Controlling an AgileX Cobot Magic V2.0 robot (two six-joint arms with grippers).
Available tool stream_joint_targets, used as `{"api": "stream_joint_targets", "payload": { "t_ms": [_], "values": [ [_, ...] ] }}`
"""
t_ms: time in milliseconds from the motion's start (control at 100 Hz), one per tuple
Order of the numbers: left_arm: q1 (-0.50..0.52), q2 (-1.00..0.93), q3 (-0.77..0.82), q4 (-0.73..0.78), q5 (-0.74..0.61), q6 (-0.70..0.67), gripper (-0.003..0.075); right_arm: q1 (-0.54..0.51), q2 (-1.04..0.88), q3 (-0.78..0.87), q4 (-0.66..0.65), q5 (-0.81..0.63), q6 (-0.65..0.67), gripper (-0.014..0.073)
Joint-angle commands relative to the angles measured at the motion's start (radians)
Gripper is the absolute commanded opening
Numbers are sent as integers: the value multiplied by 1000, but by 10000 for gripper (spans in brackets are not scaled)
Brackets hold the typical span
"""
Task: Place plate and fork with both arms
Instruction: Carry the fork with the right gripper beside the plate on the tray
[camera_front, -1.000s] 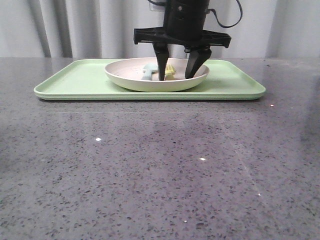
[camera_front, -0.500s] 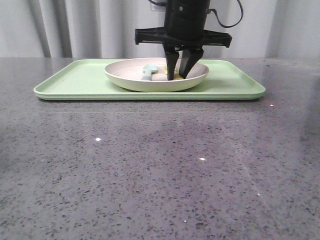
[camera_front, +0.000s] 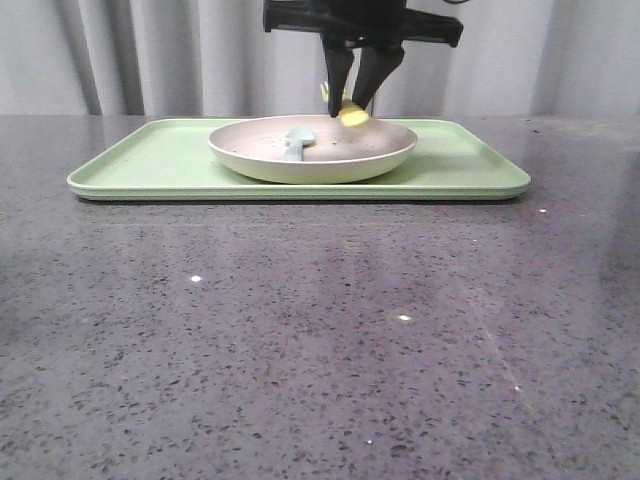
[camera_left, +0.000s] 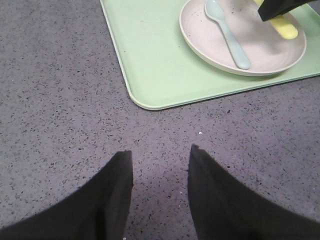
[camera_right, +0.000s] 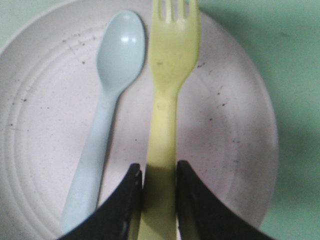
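Observation:
The cream plate (camera_front: 312, 152) sits in the middle of the light-green tray (camera_front: 150, 160) at the far side of the table. Above its right half my right gripper (camera_front: 350, 103) is shut on the handle of the yellow fork (camera_front: 351, 114), which hangs clear of the plate. In the right wrist view the fork (camera_right: 167, 90) runs out from between the fingers (camera_right: 129, 197) over the plate (camera_right: 45, 125). My left gripper (camera_left: 160, 156) stands open over bare table, short of the tray's corner (camera_left: 145, 75), with nothing between its fingers.
A pale blue-grey spoon (camera_front: 297, 142) lies in the plate, left of the fork; it also shows in the wrist views as the spoon (camera_left: 227, 32) and the spoon (camera_right: 107, 100). Grey speckled tabletop (camera_front: 320, 330) stretches in front of the tray. A curtain hangs behind.
My right gripper closed on the fork inside the plate, then rose, lifting the fork off the plate. The spoon stayed where it was.

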Motion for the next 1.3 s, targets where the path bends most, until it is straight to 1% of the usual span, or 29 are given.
{"api": "stream_joint_targets", "payload": {
  "t_ms": [0, 100, 150, 280, 570, 760, 1060, 1290],
  "values": [
    [-5, -7, -26, -5, -73, -6, 273, -4, -85, -41, -49, 47, -3, 4],
    [-5, -7, -26, -5, -73, -6, 273, -7, -101, -41, -109, 71, -2, 4],
    [-5, -7, -26, -5, -73, -6, 273, -13, -108, -41, -115, 78, -2, 4],
    [-5, -7, -26, -5, -73, -6, 273, -45, -121, -41, -115, 104, -2, 4],
    [-5, -7, -26, -5, -73, -6, 273, -122, -135, -38, -95, 105, -2, 4],
    [-5, -7, -26, -5, -73, -6, 273, -154, -135, 2, -77, 105, -2, 4],
    [-5, -7, -26, -5, -73, -6, 273, -166, -133, 119, -70, 81, -2, 4],
    [-5, -7, -26, -5, -73, -6, 273, -166, -102, 135, -50, 81, -2, 4]
  ]
}}
